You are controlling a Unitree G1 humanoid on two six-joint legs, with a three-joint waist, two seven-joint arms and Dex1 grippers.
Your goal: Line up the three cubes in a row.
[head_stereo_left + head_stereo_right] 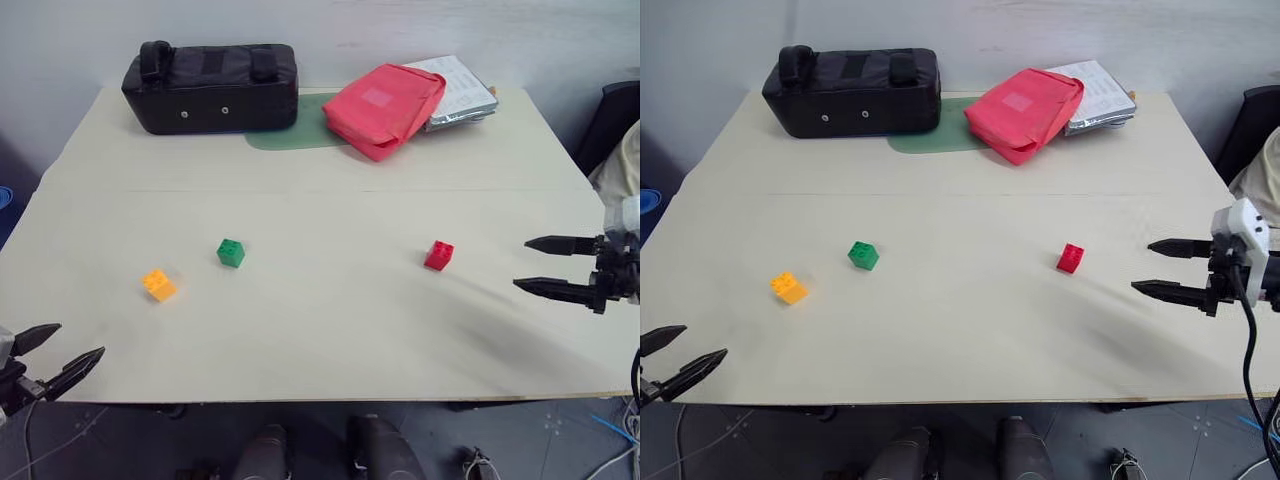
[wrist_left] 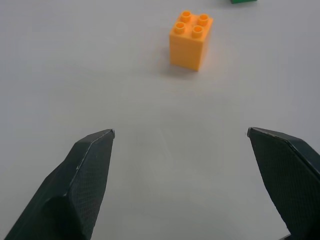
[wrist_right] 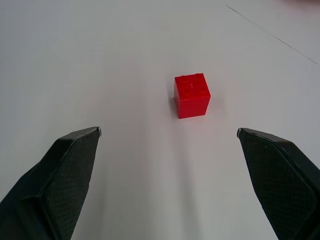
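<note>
Three studded cubes lie apart on the cream table (image 1: 320, 330). The orange-yellow cube (image 1: 159, 285) sits at the left, the green cube (image 1: 231, 253) a little right of and behind it, and the red cube (image 1: 439, 256) toward the right. My left gripper (image 1: 67, 352) hovers open at the front left corner, pointing at the orange-yellow cube (image 2: 190, 41), well short of it. My right gripper (image 1: 538, 265) is open at the right edge, aimed at the red cube (image 3: 192, 95), with a clear gap between them. Both hold nothing.
Along the table's back stand a black bag (image 1: 211, 86), a red pouch (image 1: 386, 108) on a green mat (image 1: 295, 132), and a stack of papers (image 1: 463, 90). A dark chair (image 1: 612, 120) is off the right edge.
</note>
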